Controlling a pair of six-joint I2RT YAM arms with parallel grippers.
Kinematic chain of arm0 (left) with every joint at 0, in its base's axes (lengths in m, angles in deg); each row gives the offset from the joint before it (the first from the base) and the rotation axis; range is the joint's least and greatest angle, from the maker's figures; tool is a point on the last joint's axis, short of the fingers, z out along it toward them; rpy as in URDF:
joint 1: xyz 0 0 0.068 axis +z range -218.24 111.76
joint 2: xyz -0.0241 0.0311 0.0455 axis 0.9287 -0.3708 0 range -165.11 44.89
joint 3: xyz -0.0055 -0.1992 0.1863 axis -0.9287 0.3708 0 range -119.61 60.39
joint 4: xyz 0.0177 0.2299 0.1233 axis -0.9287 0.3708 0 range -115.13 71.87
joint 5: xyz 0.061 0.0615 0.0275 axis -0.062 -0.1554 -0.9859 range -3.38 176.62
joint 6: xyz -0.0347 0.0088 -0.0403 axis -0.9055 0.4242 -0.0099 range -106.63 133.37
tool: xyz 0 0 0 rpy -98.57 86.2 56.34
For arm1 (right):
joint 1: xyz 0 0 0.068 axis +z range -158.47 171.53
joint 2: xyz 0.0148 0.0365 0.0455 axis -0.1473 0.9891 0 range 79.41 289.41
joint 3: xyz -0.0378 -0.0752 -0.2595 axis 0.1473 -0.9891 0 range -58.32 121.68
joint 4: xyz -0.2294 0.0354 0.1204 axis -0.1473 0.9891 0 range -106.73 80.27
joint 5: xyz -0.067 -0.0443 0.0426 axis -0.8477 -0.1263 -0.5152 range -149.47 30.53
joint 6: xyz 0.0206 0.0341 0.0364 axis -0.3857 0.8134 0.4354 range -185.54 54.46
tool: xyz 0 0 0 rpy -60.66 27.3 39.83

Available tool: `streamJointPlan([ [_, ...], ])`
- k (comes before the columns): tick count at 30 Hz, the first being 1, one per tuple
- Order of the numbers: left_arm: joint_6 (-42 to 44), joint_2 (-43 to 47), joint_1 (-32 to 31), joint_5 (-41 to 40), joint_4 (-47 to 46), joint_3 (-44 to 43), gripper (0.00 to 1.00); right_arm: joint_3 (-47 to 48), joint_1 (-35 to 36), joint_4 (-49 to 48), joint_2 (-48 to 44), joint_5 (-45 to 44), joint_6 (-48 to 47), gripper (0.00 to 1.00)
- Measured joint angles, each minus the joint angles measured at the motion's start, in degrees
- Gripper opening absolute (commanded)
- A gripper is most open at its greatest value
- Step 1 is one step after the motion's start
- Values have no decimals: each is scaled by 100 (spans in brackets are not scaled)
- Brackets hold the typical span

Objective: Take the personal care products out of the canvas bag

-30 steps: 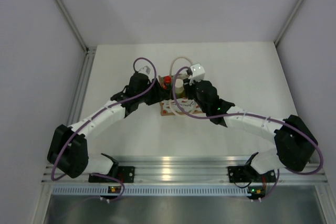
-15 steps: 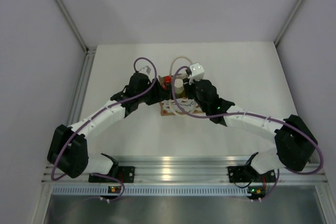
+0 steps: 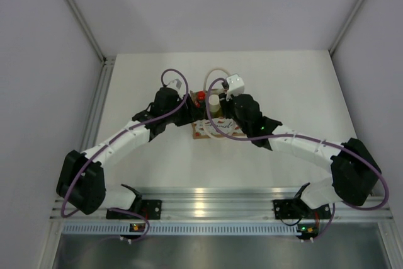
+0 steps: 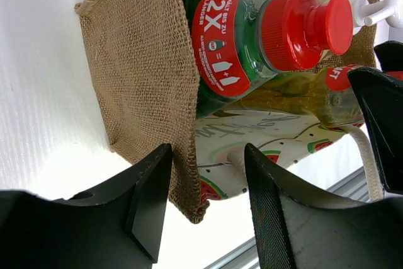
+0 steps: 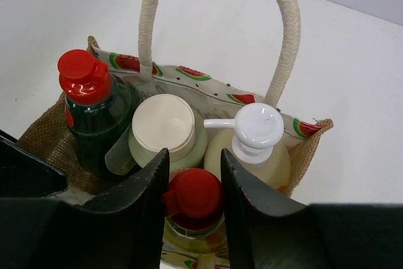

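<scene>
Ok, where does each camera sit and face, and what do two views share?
Top external: above and behind the robot, looking down on the table; the left arm and right arm meet at the bag.
Left wrist: beside the bag, facing its side; the left gripper frames it.
Right wrist: above the bag, looking in; the right gripper straddles a red cap.
Both wrist views share the dark green bottle.

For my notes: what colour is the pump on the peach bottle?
White; the pump shows best in the right wrist view.
</scene>
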Motion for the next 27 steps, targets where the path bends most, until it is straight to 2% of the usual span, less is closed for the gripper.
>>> streamJointPlan([
  [9, 22, 0, 0, 35, -4, -2, 59, 181, 0, 131, -15, 57, -55, 0],
  [10, 24, 0, 0, 37, -2, 0, 65, 216, 0, 133, -15, 63, -63, 0],
  [14, 39, 0, -2, 57, -2, -2, 77, 413, 0, 232, -15, 81, -116, 0],
  [24, 44, 0, -7, 76, -2, -2, 91, 907, 0, 457, -15, 94, -289, 0],
  [27, 42, 0, -7, 74, -2, -2, 93, 1062, 0, 557, -17, 98, -339, 0],
])
